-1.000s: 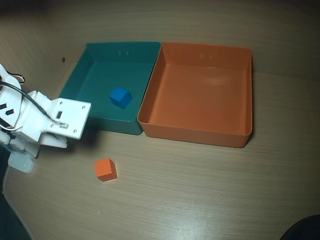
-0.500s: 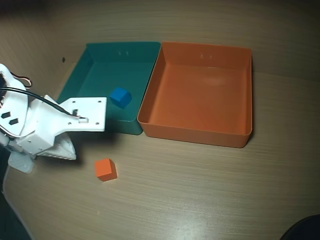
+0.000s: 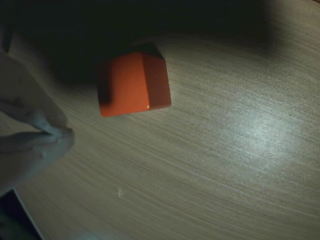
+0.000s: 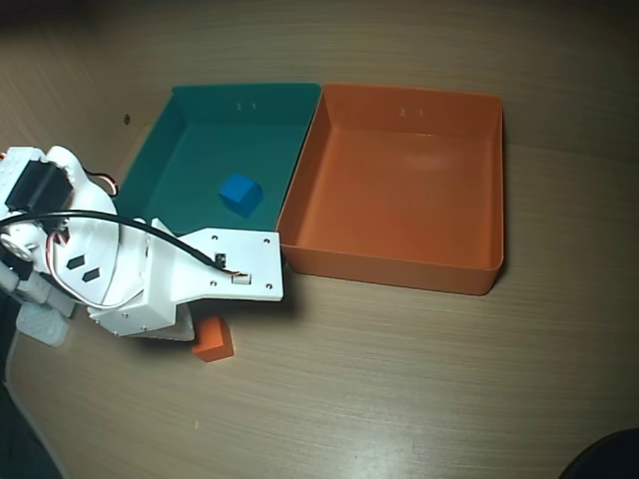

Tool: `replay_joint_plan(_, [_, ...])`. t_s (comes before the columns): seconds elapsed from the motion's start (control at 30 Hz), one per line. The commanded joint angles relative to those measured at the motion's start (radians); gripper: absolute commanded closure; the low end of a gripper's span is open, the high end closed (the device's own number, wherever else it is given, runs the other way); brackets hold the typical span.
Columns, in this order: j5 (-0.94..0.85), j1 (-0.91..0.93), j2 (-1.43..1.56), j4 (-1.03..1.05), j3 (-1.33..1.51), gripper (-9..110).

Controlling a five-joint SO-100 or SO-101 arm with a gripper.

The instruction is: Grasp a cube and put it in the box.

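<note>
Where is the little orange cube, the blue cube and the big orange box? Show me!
orange cube [image 4: 215, 341], overhead view: on its top face, beside the arm.
blue cube [image 4: 240, 194], overhead view: on its top face, inside the teal tray.
orange box [image 4: 399, 267], overhead view: on its near wall.

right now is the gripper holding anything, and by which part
Nothing is held. In the wrist view the orange cube sits on the table, apart from the one visible finger. The overhead view shows the arm above the cube.

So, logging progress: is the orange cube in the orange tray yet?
Out. The orange cube sits on the table, outside the empty orange tray.
</note>
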Motion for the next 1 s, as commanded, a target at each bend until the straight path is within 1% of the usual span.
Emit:
replay_joint_plan(0.0, [-0.012, -0.005, 0.014, -0.005, -0.066, 107])
replay_joint_plan(0.3, [-0.018, -0.014, 0.012, -0.005, -0.063, 107])
replay_joint_plan(0.47, [-0.138, -0.012, 0.012, 0.005, -0.051, 107])
replay_joint_plan(0.67, [-0.199, -0.011, -0.014, 0.009, -0.051, 107])
replay_joint_plan(0.97, [-0.202, -0.014, -0.077, -0.002, -0.066, 105])
